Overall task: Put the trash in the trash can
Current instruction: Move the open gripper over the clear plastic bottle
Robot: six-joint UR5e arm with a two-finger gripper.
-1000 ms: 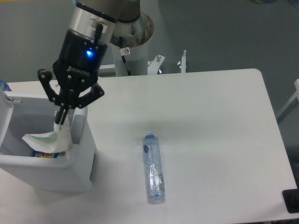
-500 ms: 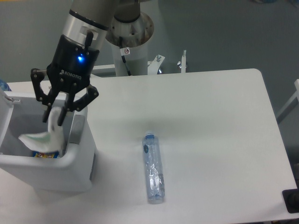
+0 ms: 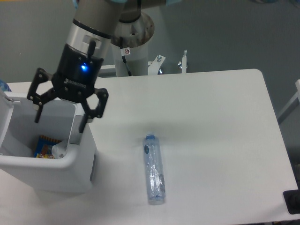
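- Since half a second ago: fingers spread wide apart, wrapper gone from between them and now lying down inside the bin.
- Nearest the camera: crushed clear plastic bottle [image 3: 153,170] lying flat on the white table [image 3: 211,131], blue cap pointing away, well apart from the bin and untouched.
- At the left edge: white trash can [image 3: 70,176], lid up, standing on the table with its opening facing upward.
- Inside the bin: crumpled white wrapper [image 3: 60,150] resting against the right inner wall, just beside an orange-and-blue snack packet [image 3: 44,146] on the bottom.
- Above the bin's opening: gripper [image 3: 60,116] hovering with jaws fully parted, holding nothing; left finger over the bin's interior, right finger over the right rim beside the grey tab [image 3: 78,129].
- Blue light glowing on the black gripper body.
- Farther back: robot's white base column [image 3: 133,47] behind the table's rear edge, with small metal brackets [image 3: 183,62] to its right.
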